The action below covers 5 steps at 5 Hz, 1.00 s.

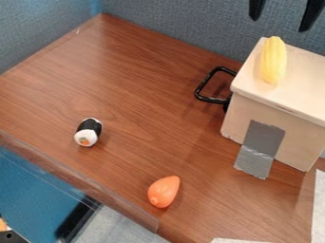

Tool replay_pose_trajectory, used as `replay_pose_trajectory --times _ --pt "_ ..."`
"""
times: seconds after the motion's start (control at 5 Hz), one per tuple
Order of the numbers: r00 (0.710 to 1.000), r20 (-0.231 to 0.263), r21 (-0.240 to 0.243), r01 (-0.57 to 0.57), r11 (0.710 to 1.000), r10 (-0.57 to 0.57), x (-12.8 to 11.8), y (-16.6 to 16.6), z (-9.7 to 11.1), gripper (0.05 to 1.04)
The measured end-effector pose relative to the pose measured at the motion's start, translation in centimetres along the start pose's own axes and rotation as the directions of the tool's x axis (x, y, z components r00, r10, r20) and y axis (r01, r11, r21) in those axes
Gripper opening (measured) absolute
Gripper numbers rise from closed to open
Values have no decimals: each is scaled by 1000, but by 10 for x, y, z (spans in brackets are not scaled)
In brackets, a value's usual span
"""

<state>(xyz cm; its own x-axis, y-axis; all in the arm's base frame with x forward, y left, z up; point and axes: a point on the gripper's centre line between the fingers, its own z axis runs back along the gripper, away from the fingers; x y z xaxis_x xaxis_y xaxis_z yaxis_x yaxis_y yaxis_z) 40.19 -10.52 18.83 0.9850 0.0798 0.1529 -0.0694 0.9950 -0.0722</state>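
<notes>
Black gripper (279,24) at the upper right, fingers spread apart, near a toy corn cob (273,60). The corn, glossy yellow, ridged and rounded, lies on a cream box (301,71) with silvery tape (260,144), on a brown wood-grain tabletop (136,90).

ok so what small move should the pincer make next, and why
I'd probably ease the pincer toward the yellow corn, fingers apart. They are already parted, and the corn looks like the nearest loose thing, lying uncovered on the pale box. The sushi roll and orange piece lie farther off on the wooden surface.
</notes>
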Motion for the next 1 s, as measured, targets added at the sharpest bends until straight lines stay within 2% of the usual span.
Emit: replay_pose_trajectory --times 0.2,0.4,0.6,0.8,1.0 --pt "999 -43 13 1 1000 0 -3 1 -17 999" --pt "994 -109 25 27 999 -24 -38 12 -46 999" --pt "995 -77 22 70 997 -68 -64 17 -39 999" --pt "991 -101 -4 91 996 -91 -96 21 -58 999" --pt "990 -97 7 105 994 -104 -120 27 -70 999"
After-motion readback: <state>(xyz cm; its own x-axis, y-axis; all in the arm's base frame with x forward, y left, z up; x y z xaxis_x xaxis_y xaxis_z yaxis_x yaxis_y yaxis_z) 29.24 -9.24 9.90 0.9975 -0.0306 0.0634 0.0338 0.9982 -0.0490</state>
